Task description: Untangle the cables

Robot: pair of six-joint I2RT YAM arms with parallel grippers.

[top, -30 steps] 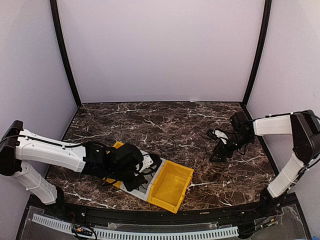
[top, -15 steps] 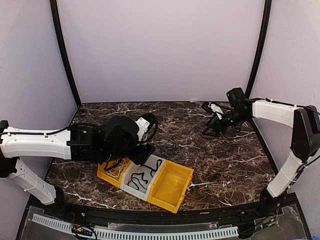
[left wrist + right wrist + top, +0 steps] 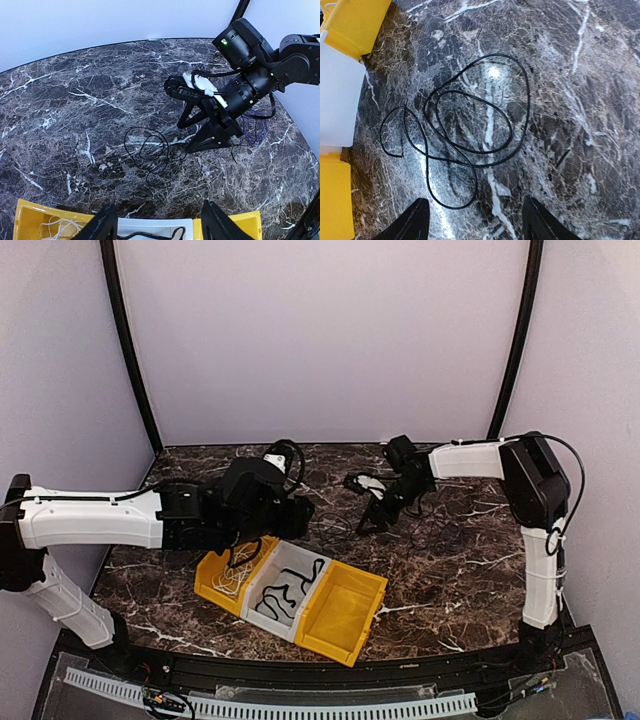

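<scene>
A loose black cable (image 3: 335, 528) lies in loops on the marble, also seen in the left wrist view (image 3: 150, 150) and the right wrist view (image 3: 470, 130). My right gripper (image 3: 372, 520) (image 3: 184, 137) (image 3: 475, 220) hovers open just over its right side, nothing between its fingers. My left gripper (image 3: 295, 515) (image 3: 159, 227) is open and empty above the far edge of the bins. White cables (image 3: 230, 578) lie in the left yellow bin (image 3: 205, 585). A black cable (image 3: 282, 595) lies in the white bin (image 3: 300, 558).
An empty yellow bin (image 3: 345, 610) stands tilted at the right end of the row. Another thin dark cable (image 3: 252, 132) lies on the marble to the right of the right gripper. Purple walls and black posts close off the back and sides.
My left gripper opened, left a black cable in the white bin, and lifted back toward the looped cable. My right arm swept left from the table's right side to that cable.
</scene>
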